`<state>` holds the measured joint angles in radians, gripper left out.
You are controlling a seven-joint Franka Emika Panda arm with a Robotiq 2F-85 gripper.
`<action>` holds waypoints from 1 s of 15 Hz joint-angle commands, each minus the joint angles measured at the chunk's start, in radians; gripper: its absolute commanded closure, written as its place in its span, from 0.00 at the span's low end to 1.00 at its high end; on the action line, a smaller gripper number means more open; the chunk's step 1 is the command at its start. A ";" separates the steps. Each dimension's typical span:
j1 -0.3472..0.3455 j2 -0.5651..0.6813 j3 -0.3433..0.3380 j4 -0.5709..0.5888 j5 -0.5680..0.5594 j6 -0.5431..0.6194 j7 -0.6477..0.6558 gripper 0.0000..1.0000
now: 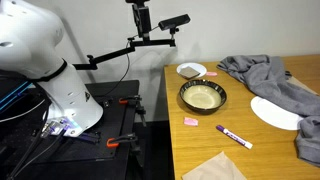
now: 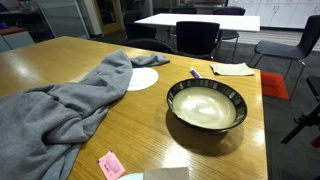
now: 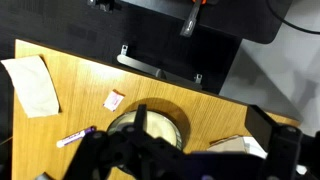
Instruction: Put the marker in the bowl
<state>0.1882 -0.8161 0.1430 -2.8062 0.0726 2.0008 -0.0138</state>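
Note:
The marker [image 1: 234,136] is white with a purple end and lies on the wooden table near its front edge. It also shows in the wrist view [image 3: 75,137] and, partly hidden behind the bowl, in an exterior view [image 2: 195,72]. The bowl [image 1: 202,96], dark outside and cream inside, stands upright and empty [image 2: 206,105]; in the wrist view [image 3: 160,125] my fingers partly cover it. My gripper [image 3: 200,128] hangs high above the table, over the bowl's side, open and empty. It is out of frame in one exterior view.
A grey cloth [image 1: 270,75] [image 2: 60,100] covers part of the table. A flat white plate [image 1: 274,112] [image 2: 140,79], a smaller white plate [image 1: 191,70] [image 3: 245,146], a pink square piece [image 1: 190,121] [image 3: 114,99] and a paper napkin [image 1: 215,168] [image 3: 32,83] lie around.

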 commanded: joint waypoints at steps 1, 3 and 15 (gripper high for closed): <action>0.004 0.002 -0.004 0.000 -0.003 -0.002 0.003 0.00; 0.004 0.004 -0.004 -0.002 -0.003 -0.002 0.003 0.00; -0.095 0.099 0.009 0.044 0.016 0.233 0.210 0.00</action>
<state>0.1439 -0.7831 0.1376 -2.7894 0.0745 2.1374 0.1062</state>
